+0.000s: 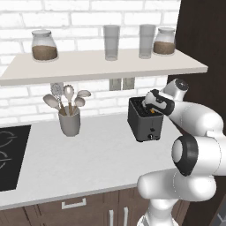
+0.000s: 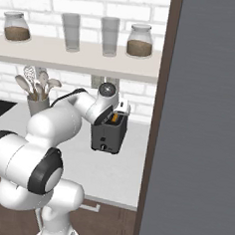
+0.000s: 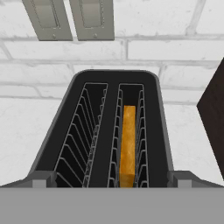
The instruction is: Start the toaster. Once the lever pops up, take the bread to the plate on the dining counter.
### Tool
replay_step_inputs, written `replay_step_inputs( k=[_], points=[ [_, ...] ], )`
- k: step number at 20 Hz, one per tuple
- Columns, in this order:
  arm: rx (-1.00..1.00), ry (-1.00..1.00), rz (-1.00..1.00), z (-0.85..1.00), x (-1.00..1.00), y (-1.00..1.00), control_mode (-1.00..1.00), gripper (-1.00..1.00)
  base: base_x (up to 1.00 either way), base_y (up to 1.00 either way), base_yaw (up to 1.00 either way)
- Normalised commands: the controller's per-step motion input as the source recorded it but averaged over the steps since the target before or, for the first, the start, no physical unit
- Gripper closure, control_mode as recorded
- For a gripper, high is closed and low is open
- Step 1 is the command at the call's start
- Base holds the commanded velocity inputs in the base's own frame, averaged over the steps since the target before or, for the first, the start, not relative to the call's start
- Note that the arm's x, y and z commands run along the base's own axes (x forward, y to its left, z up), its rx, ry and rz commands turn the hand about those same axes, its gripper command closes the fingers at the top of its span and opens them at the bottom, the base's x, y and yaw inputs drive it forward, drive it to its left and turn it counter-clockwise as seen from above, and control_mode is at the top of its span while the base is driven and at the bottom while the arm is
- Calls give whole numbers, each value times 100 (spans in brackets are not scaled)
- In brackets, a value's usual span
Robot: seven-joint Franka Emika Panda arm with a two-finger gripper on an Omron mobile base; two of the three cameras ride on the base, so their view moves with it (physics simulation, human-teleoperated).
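Hand view puts our gripper (image 1: 148, 102) – jaws wide, empty – over the toaster (image 3: 114, 131), bread (image 3: 127, 144) inside – plate trip left.

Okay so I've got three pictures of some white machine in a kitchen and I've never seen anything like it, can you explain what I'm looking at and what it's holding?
The white machine is a robot arm with a two-finger gripper. Two pictures come from cameras riding behind it, one to its left and one to its right. The third comes from a camera on its hand, looking down at a slant.

On the pale worktop stand a dark toaster and a grey utensil cup of spoons, with a black hob at the left. Jars and glasses sit on the shelf above.

The hand view shows a slice of bread standing in one toaster slot; the other slot is bare. The gripper hovers over the toaster, open, holding nothing.
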Motion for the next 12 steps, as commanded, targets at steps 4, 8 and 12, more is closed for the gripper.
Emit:
replay_step_inputs(
  k=[4,8,12],
  points=[
    [0,0,0,0,0,0,-100,-100,0,0,0],
    [0,0,0,0,0,0,-100,-100,0,0,0],
    [0,0,0,0,0,0,-100,-100,0,0,0]
  ],
)
